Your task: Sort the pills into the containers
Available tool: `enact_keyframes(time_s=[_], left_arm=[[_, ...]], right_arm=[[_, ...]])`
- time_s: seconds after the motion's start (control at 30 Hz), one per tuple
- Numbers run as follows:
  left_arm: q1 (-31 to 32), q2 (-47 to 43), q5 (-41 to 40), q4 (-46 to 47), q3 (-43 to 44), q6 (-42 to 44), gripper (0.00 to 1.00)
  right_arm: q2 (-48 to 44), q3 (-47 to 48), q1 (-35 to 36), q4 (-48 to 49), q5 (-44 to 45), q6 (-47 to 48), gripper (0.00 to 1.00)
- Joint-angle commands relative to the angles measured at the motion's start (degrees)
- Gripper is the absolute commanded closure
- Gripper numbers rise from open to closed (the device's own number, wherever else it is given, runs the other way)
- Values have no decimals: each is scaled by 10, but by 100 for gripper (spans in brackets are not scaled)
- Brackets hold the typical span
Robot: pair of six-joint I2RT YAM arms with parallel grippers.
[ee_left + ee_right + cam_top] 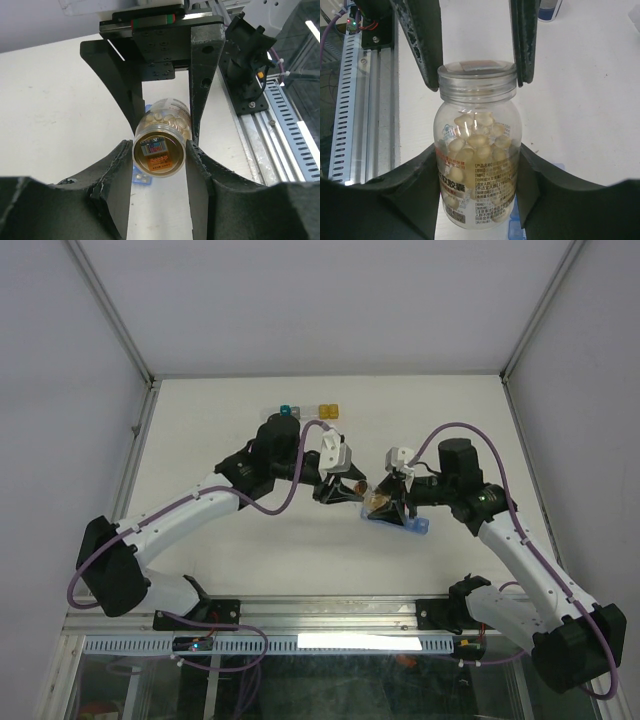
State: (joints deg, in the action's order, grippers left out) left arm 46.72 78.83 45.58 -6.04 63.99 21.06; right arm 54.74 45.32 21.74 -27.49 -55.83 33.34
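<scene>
A small clear bottle [376, 502] of pale orange-tan pills [476, 140] hangs in the air between both grippers, over the table's middle. My right gripper [392, 502] is shut on the bottle's body [477, 180]. My left gripper [352, 492] is shut on its cap end [159, 155], which bears a barcode sticker. In the right wrist view the left fingers [427, 45] pinch the cap rim. The translucent blue container strip [412, 526] lies on the table just below the bottle. Parts of it show in the left wrist view [141, 179] and the right wrist view [514, 220].
A row of teal, grey and yellow cubes [306, 410] lies near the table's back edge. An aluminium rail [330, 640] runs along the near edge by the arm bases. Cage posts stand at the back corners.
</scene>
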Motion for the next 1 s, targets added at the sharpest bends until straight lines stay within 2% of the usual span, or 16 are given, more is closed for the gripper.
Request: enact_keyframes(time_s=[0.0, 0.03, 0.1, 0.13, 0.17, 0.2, 0.23, 0.3, 0.37, 0.47, 0.53, 0.6, 0.67, 0.77, 0.97], left_arm=[[-17, 12, 70, -30, 39, 139, 70], [-25, 7, 66, -14, 39, 127, 64], [-42, -14, 33, 62, 21, 48, 46], [-54, -38, 17, 105, 5, 3, 34], [-60, -61, -25, 157, -20, -71, 17], [-65, -84, -47, 214, -47, -106, 4], [-68, -112, -86, 286, -91, -166, 1], [-72, -157, -96, 374, -154, -229, 1], [-73, -186, -94, 415, -191, -300, 1], [-73, -210, -115, 409, -224, -420, 2], [-73, -211, -162, 364, -234, -517, 11], [-69, -203, -196, 292, -221, -562, 23], [-42, -189, -244, 215, -192, -555, 30], [13, -158, -322, 133, -140, -516, 30], [39, -102, -322, 108, -84, -499, 27]], right_arm=[[-8, 24, -6, 50, -5, -12, 100], [-8, 24, -6, 50, -5, -12, 100], [-7, 24, -6, 50, -5, -12, 100], [-8, 23, -6, 50, -4, -12, 100], [-8, 24, -6, 50, -5, -12, 100], [-8, 24, -6, 50, -5, -12, 100], [-8, 24, -7, 50, -6, -12, 100], [-9, 24, -7, 49, -7, -12, 100], [-8, 24, -8, 49, -8, -12, 100], [-8, 23, -8, 50, -8, -11, 100], [-6, 22, -8, 49, -8, -11, 100], [-4, 22, -8, 50, -8, -11, 100], [-2, 22, -8, 51, -8, -11, 100], [-2, 22, -8, 51, -8, -11, 100], [-2, 22, -8, 51, -7, -11, 100]])
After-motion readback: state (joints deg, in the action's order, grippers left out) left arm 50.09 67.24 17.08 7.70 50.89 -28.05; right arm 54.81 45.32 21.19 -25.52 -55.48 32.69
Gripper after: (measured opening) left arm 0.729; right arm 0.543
